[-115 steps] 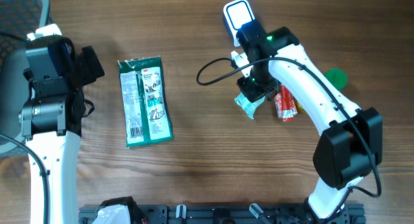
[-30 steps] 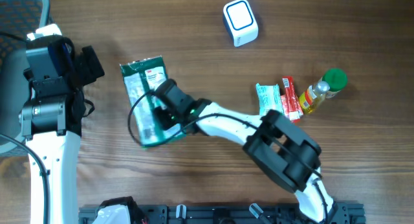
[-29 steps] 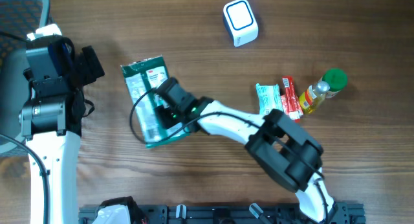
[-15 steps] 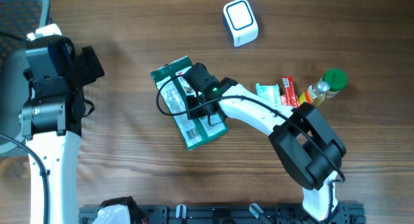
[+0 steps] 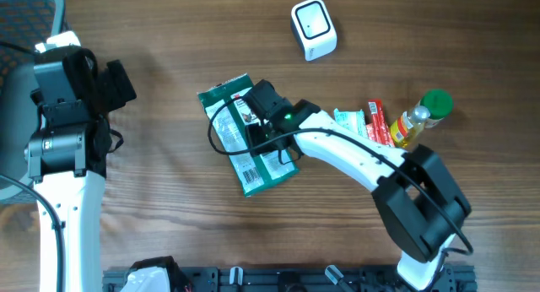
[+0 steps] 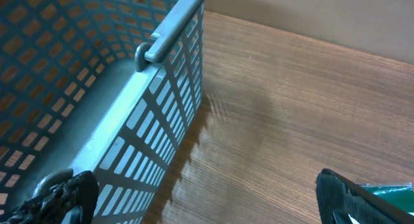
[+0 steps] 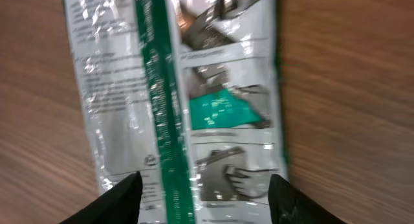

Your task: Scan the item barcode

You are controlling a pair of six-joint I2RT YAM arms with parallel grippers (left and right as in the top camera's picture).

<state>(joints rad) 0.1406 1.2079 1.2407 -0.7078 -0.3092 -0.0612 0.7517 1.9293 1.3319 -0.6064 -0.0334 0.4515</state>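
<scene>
Below and left of the white box-shaped barcode scanner (image 5: pixel 314 28), the green-and-silver foil packet (image 5: pixel 253 167) is laid flat on the wooden tabletop (image 5: pixel 169 233). The right tool (image 7: pixel 206 199) is held just over it, partly open, apparently gripping nothing. A grasp by one long edge is advised, so that the barcode, printed near the end farther from the scanner, is left uncovered.

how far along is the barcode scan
Done: nothing visibly scanned; the green pack lies mid-table. In hand: the right gripper sits over it, jaws spread across its width, grip unclear. Left: get the pack's barcode in front of the white scanner, standing apart near the far edge. The left gripper hangs open beside the basket.
</scene>
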